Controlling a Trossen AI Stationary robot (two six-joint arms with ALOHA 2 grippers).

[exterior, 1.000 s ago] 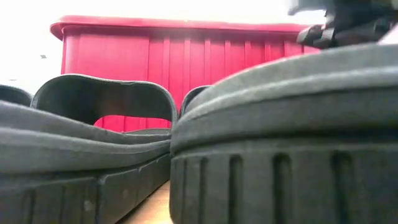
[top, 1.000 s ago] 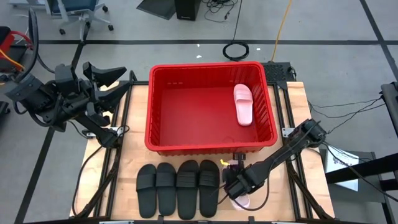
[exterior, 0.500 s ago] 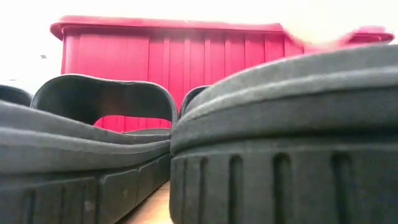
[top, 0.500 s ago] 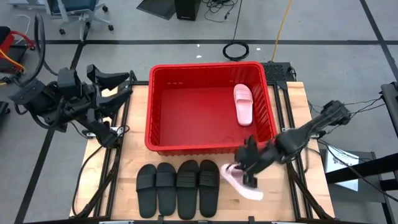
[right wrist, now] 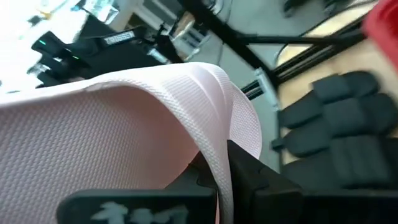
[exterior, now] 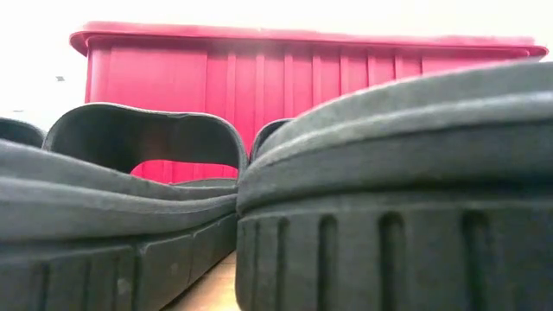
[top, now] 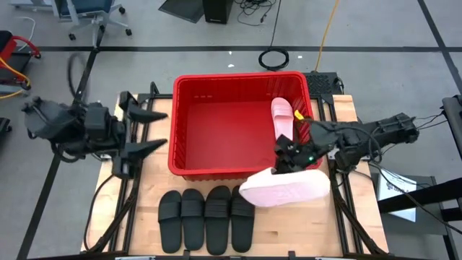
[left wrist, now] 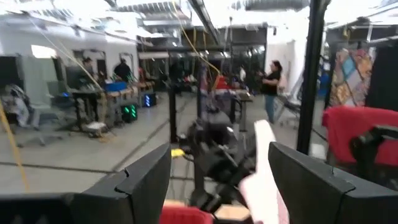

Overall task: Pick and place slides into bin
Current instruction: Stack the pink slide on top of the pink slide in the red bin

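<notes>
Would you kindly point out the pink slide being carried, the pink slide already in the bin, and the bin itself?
carried pink slide (top: 283, 191), high view, on its sole.
pink slide in the bin (top: 282, 112), high view, on its strap.
bin (top: 224, 76), high view, on its far rim.

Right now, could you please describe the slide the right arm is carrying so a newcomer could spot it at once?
Start at the big red bin on the table. At its near right corner, the right end effector is shut on a pale pink slide, lifted off the table. The other pink slide lies inside the bin, and the four black slides rest on the table.
</notes>
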